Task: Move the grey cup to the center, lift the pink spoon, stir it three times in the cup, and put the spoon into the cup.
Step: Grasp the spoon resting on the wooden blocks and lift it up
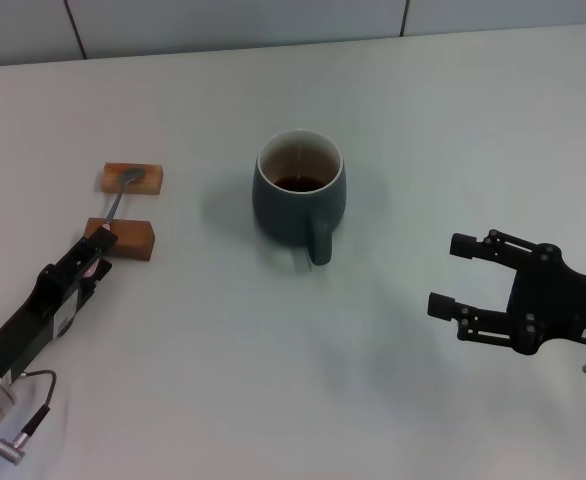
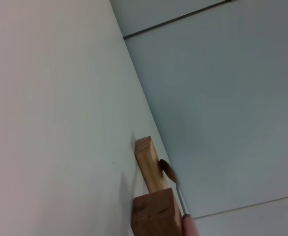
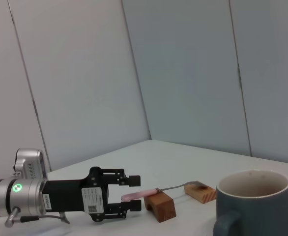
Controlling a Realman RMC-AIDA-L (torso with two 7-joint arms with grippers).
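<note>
The grey cup point(image 1: 299, 185) stands upright near the middle of the white table point(image 1: 273, 380). It is round and dark blue-grey, pale cream inside, with dark brown liquid point(image 1: 300, 183) low down in it. Its loop handle point(image 1: 319, 243) points toward the robot. The pink spoon point(image 1: 116, 208) lies well off to the cup's left, resting across two wooden blocks. Its grey metal bowl sits on the far wooden block point(image 1: 133, 178), and its thin grey neck bridges the gap to the near wooden block point(image 1: 123, 239). The pale pink handle ends just past the near block. The left gripper point(image 1: 95, 250) is low at that end of the spoon. In the right wrist view its two black fingers point(image 3: 132, 180) stand apart, one above and one below the pink handle, and I cannot tell if they touch it. The spoon is still lying on the blocks. The right gripper point(image 1: 451, 274) hovers over the table well to the right of the cup, with its fingers spread wide and nothing between them.
</note>
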